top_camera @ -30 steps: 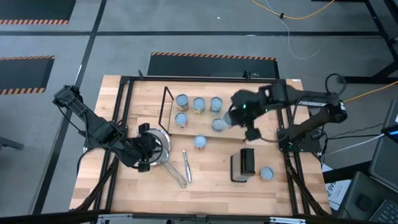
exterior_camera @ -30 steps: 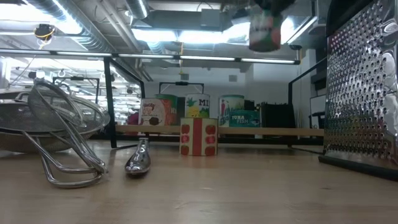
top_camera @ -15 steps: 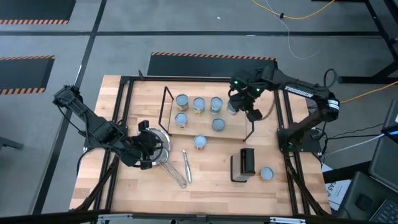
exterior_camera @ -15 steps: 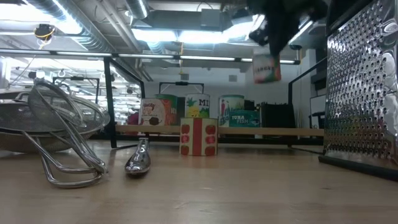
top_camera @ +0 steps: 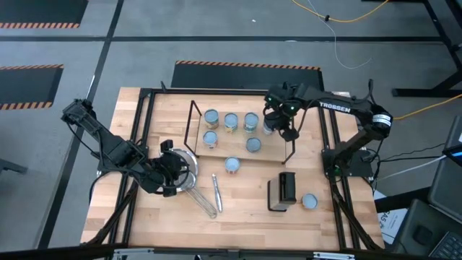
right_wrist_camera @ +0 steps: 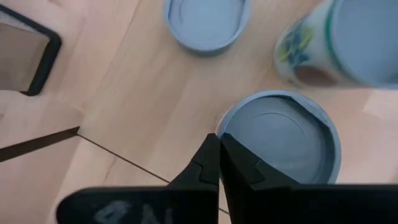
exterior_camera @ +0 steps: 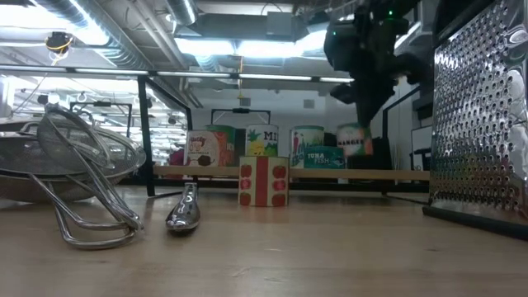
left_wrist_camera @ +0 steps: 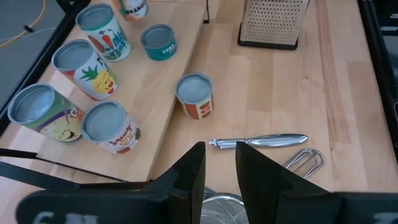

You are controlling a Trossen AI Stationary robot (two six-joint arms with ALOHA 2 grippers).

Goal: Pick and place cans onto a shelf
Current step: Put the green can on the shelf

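Note:
The shelf (top_camera: 232, 149) is a light-wood board with black wire frames at its ends, lying at the table's far middle. Several cans stand on it, among them a pineapple can (left_wrist_camera: 87, 68) and a teal tuna can (left_wrist_camera: 158, 42). A red can (top_camera: 232, 165) stands on the table in front of the shelf, and another can (top_camera: 309, 201) stands near the right edge. My right gripper (top_camera: 274, 124) is shut on a can (right_wrist_camera: 283, 137) at the shelf's far right corner. My left gripper (left_wrist_camera: 219, 163) is open and empty over the mesh strainer (top_camera: 182, 173). My right gripper pinches the can's top rim (right_wrist_camera: 225, 127) between its two nearly closed fingers, at the rim's edge. The fingers come from above, pointing down. The can stays upright below them (exterior_camera: 356, 139), level with the other cans on the shelf; whether its bottom rests on the board is hidden.
A metal grater (top_camera: 283, 189) stands at the near right. A steel utensil (top_camera: 216, 192) lies beside the strainer's handle. The black table frame (top_camera: 144, 97) runs round the tabletop. The shelf's right wire frame (top_camera: 291, 144) stands close to my right gripper.
My right gripper has carried the can toward the table's far edge and down, from high above the shelf's near side to shelf level at the far right corner. The can, tilted on the way, now stands upright.

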